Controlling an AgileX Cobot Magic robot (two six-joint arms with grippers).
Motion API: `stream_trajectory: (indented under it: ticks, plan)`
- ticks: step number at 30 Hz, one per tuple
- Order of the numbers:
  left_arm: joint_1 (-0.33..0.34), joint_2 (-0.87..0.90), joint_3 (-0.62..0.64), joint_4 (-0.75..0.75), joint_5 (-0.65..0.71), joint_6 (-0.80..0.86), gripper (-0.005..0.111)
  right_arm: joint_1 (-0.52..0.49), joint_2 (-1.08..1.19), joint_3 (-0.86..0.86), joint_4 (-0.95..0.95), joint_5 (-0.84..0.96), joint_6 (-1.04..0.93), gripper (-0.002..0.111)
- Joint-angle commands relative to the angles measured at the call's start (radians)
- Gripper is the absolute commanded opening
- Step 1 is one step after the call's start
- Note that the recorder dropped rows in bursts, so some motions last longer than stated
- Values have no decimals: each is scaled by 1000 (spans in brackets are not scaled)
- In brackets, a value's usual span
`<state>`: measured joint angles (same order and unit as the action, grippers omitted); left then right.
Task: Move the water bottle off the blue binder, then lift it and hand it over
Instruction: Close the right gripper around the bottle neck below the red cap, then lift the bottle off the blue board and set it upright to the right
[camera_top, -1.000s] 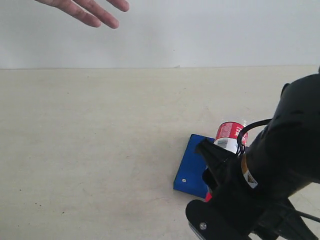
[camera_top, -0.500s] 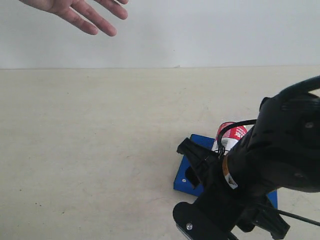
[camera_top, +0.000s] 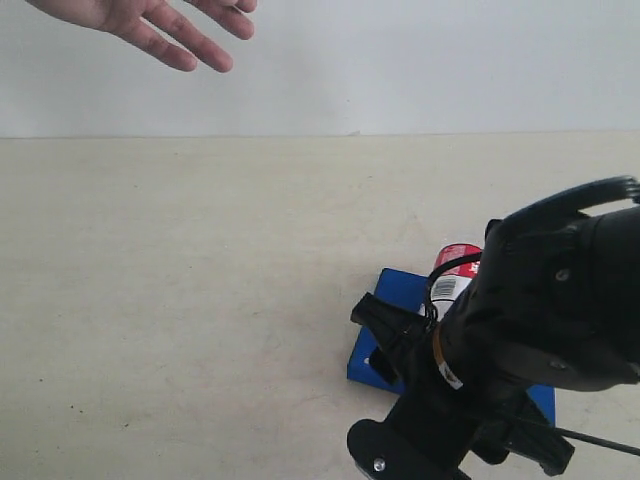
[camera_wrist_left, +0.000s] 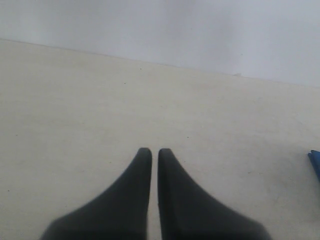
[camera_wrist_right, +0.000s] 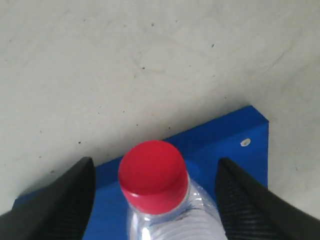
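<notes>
The water bottle (camera_wrist_right: 152, 175) lies on the blue binder (camera_wrist_right: 235, 145), its red cap pointing toward the wrist camera. My right gripper (camera_wrist_right: 155, 162) is open, one finger on each side of the cap and neck and neither visibly touching. In the exterior view the right arm covers most of the bottle (camera_top: 455, 268), leaving only its red-and-white label end showing behind the arm, on the binder (camera_top: 400, 290). The right gripper (camera_top: 385, 340) reaches over the binder's near left part. My left gripper (camera_wrist_left: 150, 152) is shut over bare table with nothing in it.
A person's open hand (camera_top: 150, 25) hovers at the top left, far from the bottle. A corner of the binder (camera_wrist_left: 316, 160) shows at the edge of the left wrist view. The beige table (camera_top: 180, 280) stretches to a white wall behind.
My right arm has swung left and further over the binder, hiding more of the bottle. The person's hand has drifted slightly left.
</notes>
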<state>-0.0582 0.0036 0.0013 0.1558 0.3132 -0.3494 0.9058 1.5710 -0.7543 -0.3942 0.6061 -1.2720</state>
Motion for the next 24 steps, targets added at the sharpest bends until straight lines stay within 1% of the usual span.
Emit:
stream_trajectory:
  ticks: [1, 6, 8, 9, 13, 14, 17, 18, 20, 21, 22, 23, 24]
  plan:
    - [1, -4, -1, -3, -7, 4, 5, -2, 28, 4, -101, -9, 98, 61]
    - [1, -4, -1, -3, -7, 4, 5, -2, 46, 4, -116, -24, 113, 60]
    - [1, -4, -1, -3, -7, 4, 5, -2, 47, 4, -116, -33, 115, 55]
    - [1, -4, -1, -3, -7, 4, 5, -2, 47, 4, -116, -43, 117, 45]
    - [1, -4, -1, -3, -7, 4, 5, -2, 47, 4, -116, -53, 123, 23]
    - [1, -4, -1, -3, -7, 4, 5, -2, 47, 4, -116, -55, 126, 14]
    - [1, -4, -1, -3, -7, 4, 5, -2, 47, 4, -116, -69, 197, 1]
    - [1, -4, -1, -3, -7, 4, 5, -2, 47, 4, -118, -82, 244, 0]
    - [1, -4, -1, -3, -7, 4, 5, -2, 44, 4, -156, -126, 437, 0]
    - [1, -4, -1, -3, -7, 4, 5, -2, 42, 4, -255, -175, 731, 0]
    - [1, -4, -1, -3, -7, 4, 5, -2, 42, 4, -336, -197, 898, 0]
    - [1, -4, -1, -3, -7, 4, 5, -2, 42, 4, -540, -221, 1251, 0]
    - [1, -4, -1, -3, -7, 4, 5, -2, 42, 4, -653, -221, 1393, 0]
